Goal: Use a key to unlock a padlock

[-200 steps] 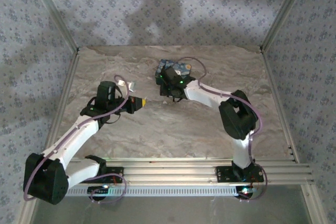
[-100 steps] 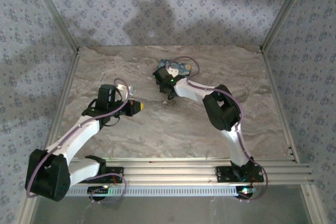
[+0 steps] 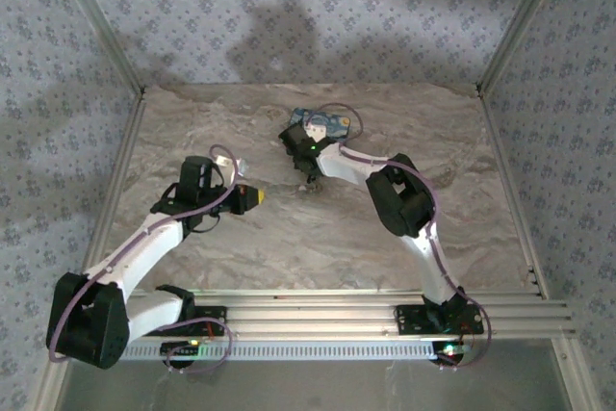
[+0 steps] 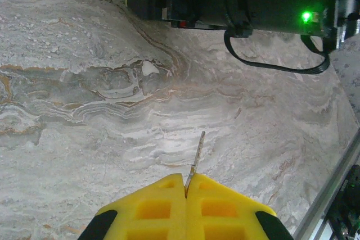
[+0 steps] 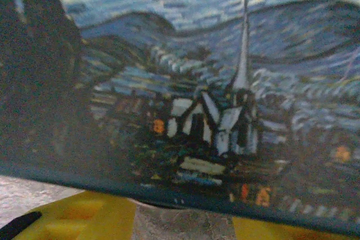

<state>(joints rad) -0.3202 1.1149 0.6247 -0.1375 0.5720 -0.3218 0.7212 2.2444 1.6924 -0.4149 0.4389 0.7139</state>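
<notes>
Aluminium rails point(image 3: 337, 313) edge the near side of a beige marbled desk point(image 3: 289, 238). Left end effector point(image 4: 185, 195) is clamped on the key point(image 4: 197, 155), blade poking out over the desk. Farther back, right end effector point(image 5: 180, 223) stands partly spread, facing the printed box point(image 5: 197, 82); floral-papered walls point(image 3: 289, 16) rise behind

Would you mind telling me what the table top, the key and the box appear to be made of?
The table top looks like marble or a marble-print sheet: wavy grey-beige veins. The key looks like bare metal: a thin, silvery blade pinched in the left hand. The box could be printed card or tin; its painted-swirl surface leaves that open.
</notes>
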